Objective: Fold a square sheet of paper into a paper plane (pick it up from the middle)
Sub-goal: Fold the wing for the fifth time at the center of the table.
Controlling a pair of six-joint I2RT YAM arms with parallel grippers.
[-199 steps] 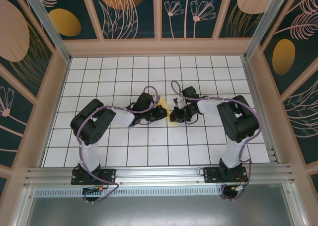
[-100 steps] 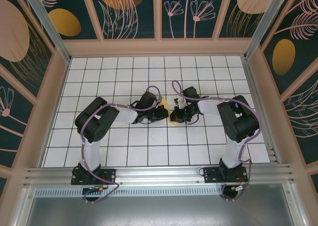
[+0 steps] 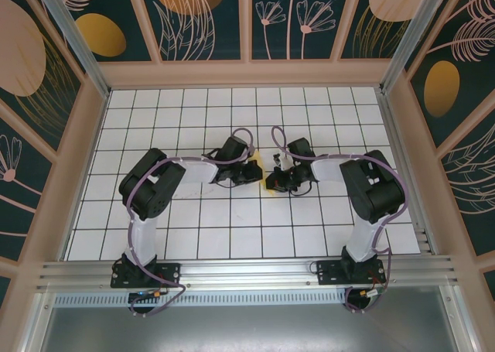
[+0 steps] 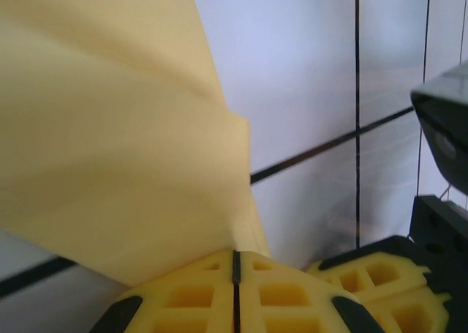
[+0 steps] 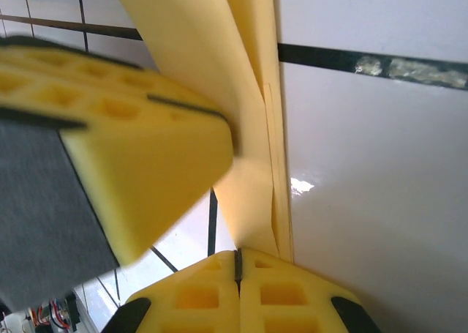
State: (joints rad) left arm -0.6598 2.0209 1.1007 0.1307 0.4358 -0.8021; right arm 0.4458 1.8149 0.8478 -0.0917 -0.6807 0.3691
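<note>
at the near edge of the bench (image 3: pixel 332 236) the two arms are reaching inward from their bases, elbows bowing outward, and their tips are meeting near the middle of the white grid. the left end effector (image 3: pixel 250 172) is pressing and sliding on the paper (image 3: pixel 255 162): in its wrist view the yellow pads (image 4: pixel 197 296) are pressing together with a thin dark seam between them, and a folded yellow sheet is showing from under their tips, fanning up and to the left in layered creases above the tiles. the right end effector (image 3: pixel 273 183) is clamping the paper; in its own view its pads (image 5: pixel 285 296) are closing on the lower end of a narrow folded strip that is running up and away over a black grid line. the two are working just beside each other, the left one's foam finger looming large at the left of the right wrist view, close against the strip. from above, a small yellow patch is peeking out between the two black heads. farther back, the bench is meeting a tan frame with dark leaf-patterned panels (image 3: pixel 201 19).
</note>
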